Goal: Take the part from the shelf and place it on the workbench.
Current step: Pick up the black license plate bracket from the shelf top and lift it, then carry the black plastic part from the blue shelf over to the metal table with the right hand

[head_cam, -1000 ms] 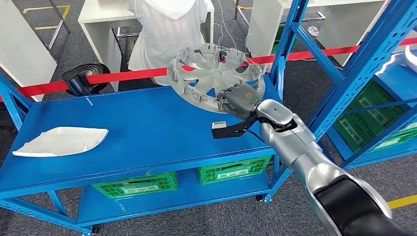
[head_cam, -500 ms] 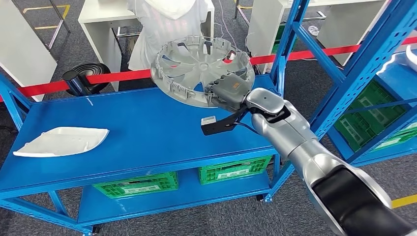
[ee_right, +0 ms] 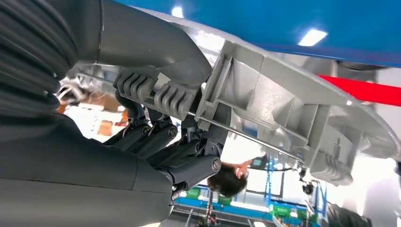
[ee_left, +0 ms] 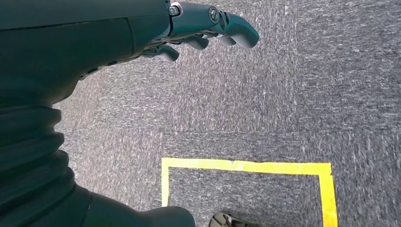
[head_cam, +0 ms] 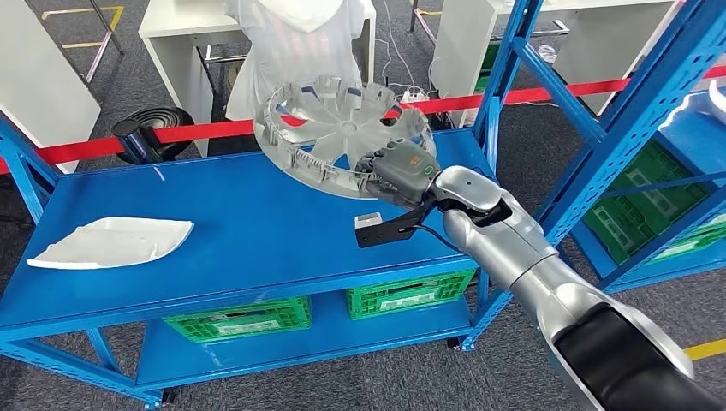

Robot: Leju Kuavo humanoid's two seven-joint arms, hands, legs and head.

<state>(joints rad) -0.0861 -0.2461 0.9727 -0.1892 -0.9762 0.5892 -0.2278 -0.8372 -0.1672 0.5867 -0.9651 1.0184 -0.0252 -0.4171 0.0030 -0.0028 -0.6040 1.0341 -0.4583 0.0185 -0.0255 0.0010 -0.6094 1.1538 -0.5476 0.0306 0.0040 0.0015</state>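
Head view: the right hand (head_cam: 399, 169) grips the near rim of the grey wheel cover (head_cam: 338, 135), fingers (head_cam: 373, 163) wrapped over the edge. The cover is tilted, far side raised, and hangs over the back right part of the blue table (head_cam: 248, 231); whether its low edge touches the top cannot be told. A white panel (head_cam: 111, 242) lies at the table's left end, well apart.

Left wrist view: the left hand (ee_left: 208, 28) hangs over grey floor, holding nothing, fingers loosely extended and slightly apart.

Right wrist view: thumb and fingers (ee_right: 163, 135) clamp the ribbed rim of the cover (ee_right: 283, 104).

Judgement: thin moulded plastic, light, fairly stiff but flexing, clips breakable; the rim is the sound hold.
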